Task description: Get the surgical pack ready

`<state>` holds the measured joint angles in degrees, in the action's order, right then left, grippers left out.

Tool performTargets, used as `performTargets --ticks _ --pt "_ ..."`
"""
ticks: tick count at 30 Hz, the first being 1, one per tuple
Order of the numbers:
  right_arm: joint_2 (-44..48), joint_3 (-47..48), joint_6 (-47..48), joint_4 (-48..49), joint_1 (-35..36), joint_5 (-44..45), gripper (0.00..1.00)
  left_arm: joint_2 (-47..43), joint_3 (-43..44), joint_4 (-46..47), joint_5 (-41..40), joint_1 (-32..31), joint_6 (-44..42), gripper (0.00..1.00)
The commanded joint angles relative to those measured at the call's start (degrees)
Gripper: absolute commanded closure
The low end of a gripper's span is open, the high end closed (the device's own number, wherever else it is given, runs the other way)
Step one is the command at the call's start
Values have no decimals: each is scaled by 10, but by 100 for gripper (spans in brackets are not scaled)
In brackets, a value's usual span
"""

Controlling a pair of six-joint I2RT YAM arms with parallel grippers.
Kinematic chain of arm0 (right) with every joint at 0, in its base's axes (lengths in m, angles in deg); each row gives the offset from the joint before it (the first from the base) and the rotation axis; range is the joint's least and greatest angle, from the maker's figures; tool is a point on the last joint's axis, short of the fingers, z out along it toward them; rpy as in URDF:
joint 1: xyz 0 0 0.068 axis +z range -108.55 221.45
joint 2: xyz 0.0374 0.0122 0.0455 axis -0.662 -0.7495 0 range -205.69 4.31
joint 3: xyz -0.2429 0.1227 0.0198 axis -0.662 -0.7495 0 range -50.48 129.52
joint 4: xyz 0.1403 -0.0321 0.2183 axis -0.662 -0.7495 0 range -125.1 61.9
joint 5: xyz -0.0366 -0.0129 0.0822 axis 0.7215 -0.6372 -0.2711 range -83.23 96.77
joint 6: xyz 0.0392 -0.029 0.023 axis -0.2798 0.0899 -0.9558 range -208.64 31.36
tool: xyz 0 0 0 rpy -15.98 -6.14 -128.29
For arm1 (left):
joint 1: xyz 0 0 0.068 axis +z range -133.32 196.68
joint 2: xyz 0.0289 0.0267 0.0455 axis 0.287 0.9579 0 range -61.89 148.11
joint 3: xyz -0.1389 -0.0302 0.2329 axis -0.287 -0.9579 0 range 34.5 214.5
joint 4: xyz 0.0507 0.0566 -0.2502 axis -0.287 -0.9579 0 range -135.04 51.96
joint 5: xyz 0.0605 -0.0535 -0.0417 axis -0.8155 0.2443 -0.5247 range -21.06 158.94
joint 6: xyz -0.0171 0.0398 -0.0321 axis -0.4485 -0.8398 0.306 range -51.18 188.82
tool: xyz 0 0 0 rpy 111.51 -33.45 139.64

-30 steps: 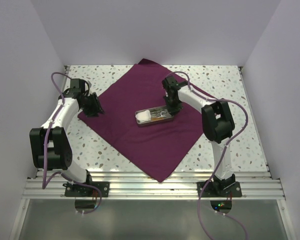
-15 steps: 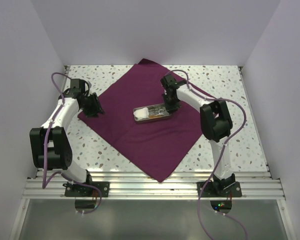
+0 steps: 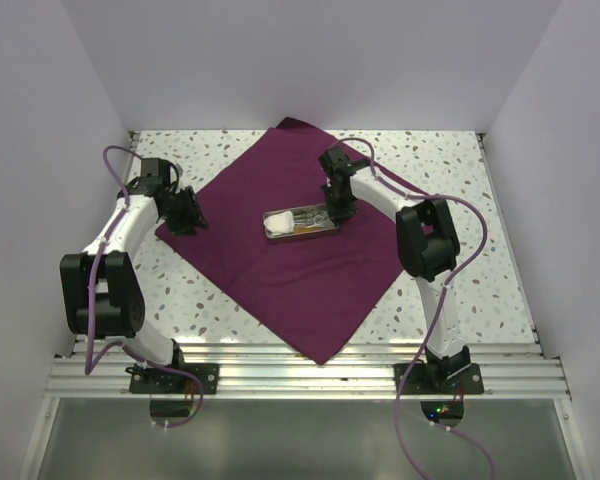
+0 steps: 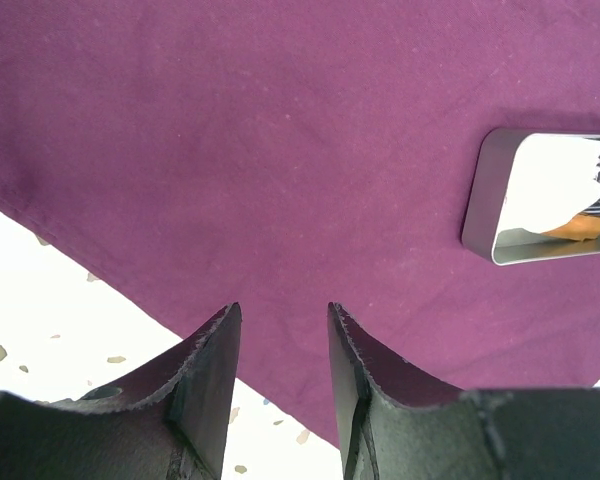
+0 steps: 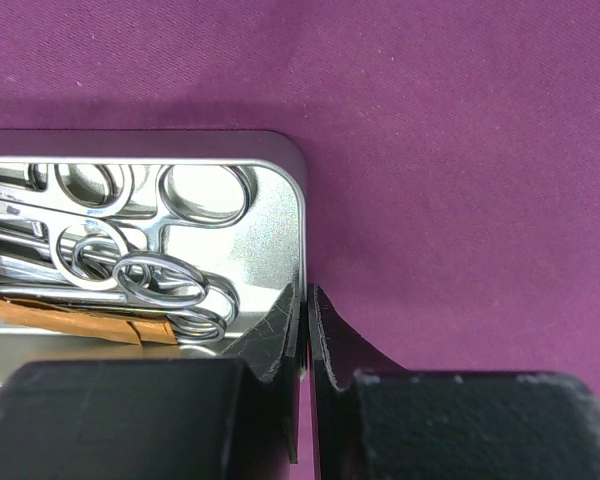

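My right gripper [image 5: 305,312] was pinched shut on the right-hand end wall of the metal tray [image 5: 270,215]. One finger was inside the tray and the other outside it, with only the thin steel wall between them.

The tray sat on the maroon cloth [image 3: 280,270], near the cloth's middle and a little toward the far side. The cloth lay flat on the speckled table [image 3: 450,170], turned like a diamond, with one corner pointing at my bases and one at the back wall.

In the tray lay steel scissors and forceps [image 5: 150,265], their ring handles at the end I gripped. An orange strip [image 5: 70,318] lay lengthwise beside them, and white gauze [image 4: 555,185] filled the opposite end.

My left gripper [image 4: 280,325] stood open with a moderate gap between the fingers and nothing held. It was poised at the cloth's left edge, where the maroon meets the bare table, well apart from the tray. Its tips were above the cloth, not touching it.
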<state>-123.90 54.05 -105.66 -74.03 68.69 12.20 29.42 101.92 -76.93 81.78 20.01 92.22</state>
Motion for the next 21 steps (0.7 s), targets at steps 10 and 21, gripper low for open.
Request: performTargets --ticks 10,21 --pt "-9 34 -1 1 -2 11 100 13 31 -1 6 8 -5 55" --pt "-19 45 -12 -2 -1 7 94 16 29 2 10 9 -6 55"
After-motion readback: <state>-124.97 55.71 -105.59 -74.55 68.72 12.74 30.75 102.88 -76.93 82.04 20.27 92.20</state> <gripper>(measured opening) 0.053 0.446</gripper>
